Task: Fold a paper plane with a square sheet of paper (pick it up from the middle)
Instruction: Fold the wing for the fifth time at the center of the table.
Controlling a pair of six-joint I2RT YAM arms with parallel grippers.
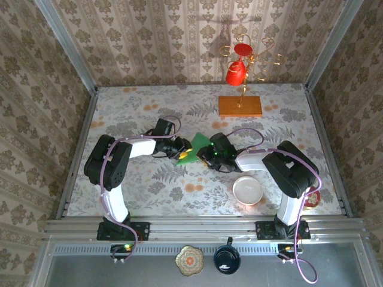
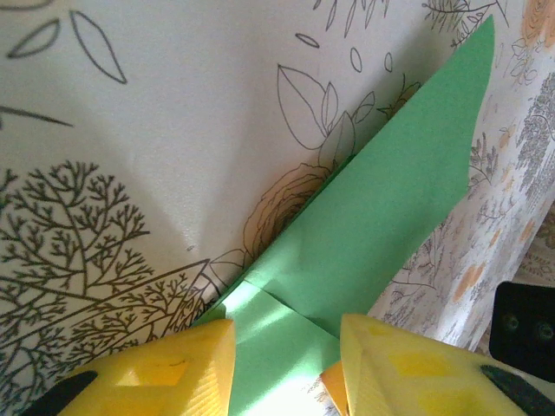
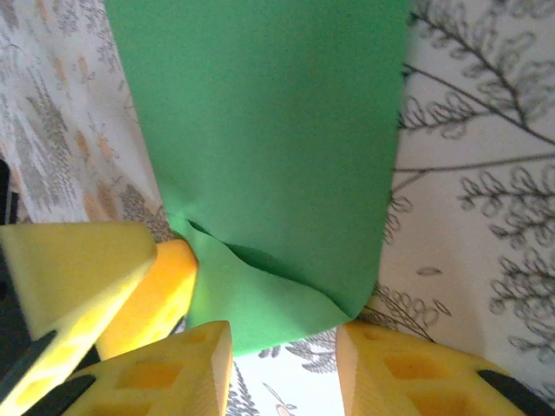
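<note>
Paper (image 1: 194, 145): green, folded, at mid-table between the two grippers; well apart from bowl and slab.
Paper, left wrist view: the paper (image 2: 373, 217) runs as a long band from the fingers up to a slanted tip at upper right; one crease crosses it close to the fingers; the near end sits in the gap between them.
Paper, right wrist view: the paper (image 3: 260, 130) shows as a broad flat panel; its near edge is buckled into a small pucker and dips into the gap between the fingers.
Left gripper (image 1: 178, 153): reaches in from the left and meets the paper's left side; in its own view the left gripper (image 2: 286, 368) has its jaws part-way apart with paper filling the gap; whether the pads press it – cannot tell.
Right gripper (image 1: 207, 154): reaches in from the right, at the paper's right side; in its own view the right gripper (image 3: 282, 364) has its jaws part-way apart with the paper's corner between them; grasp or no grasp – cannot tell.
Table (image 1: 149, 107): floral cloth.
Bowl (image 1: 248, 191): white, near edge, right of centre.
Slab (image 1: 240, 106): orange, far side.
</note>
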